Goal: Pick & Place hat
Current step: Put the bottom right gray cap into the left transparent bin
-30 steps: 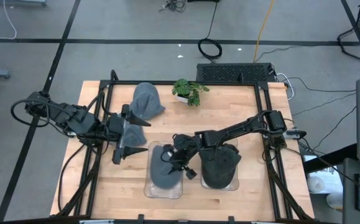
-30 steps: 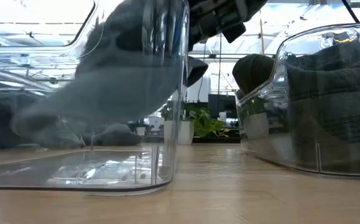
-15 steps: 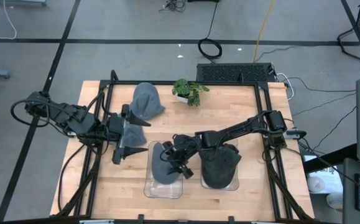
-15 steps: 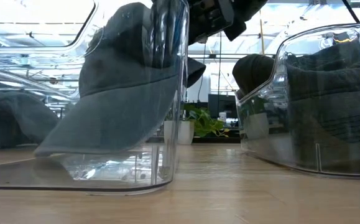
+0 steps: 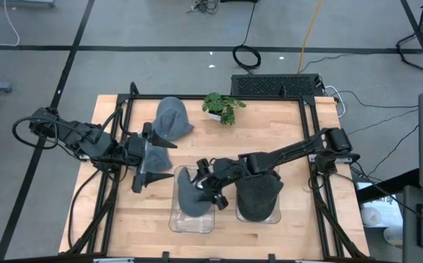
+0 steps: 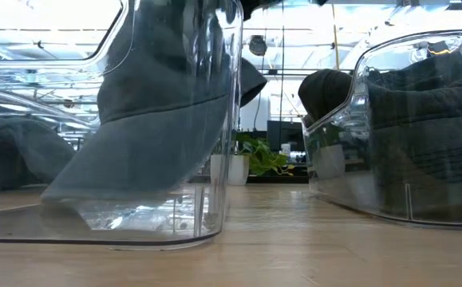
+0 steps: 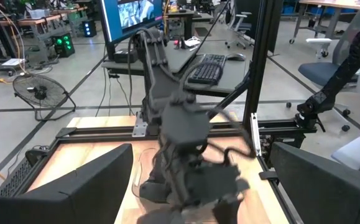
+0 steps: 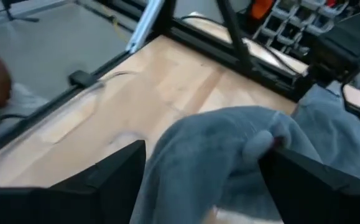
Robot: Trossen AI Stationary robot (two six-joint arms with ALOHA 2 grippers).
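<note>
Wooden tabletop (image 5: 284,131) carries 2 clear bins side by side; the grey hat (image 5: 190,196) now sits inside the left bin (image 5: 191,223), beside a bin (image 5: 259,215) holding a dark hat (image 5: 258,193); the right gripper (image 5: 210,184) hovers just above the grey hat with fingers spread wide and empty, apparently having let go; the left gripper (image 5: 151,158) waits beside that bin, wide open and empty, near a spare grey hat (image 5: 171,117).
</note>
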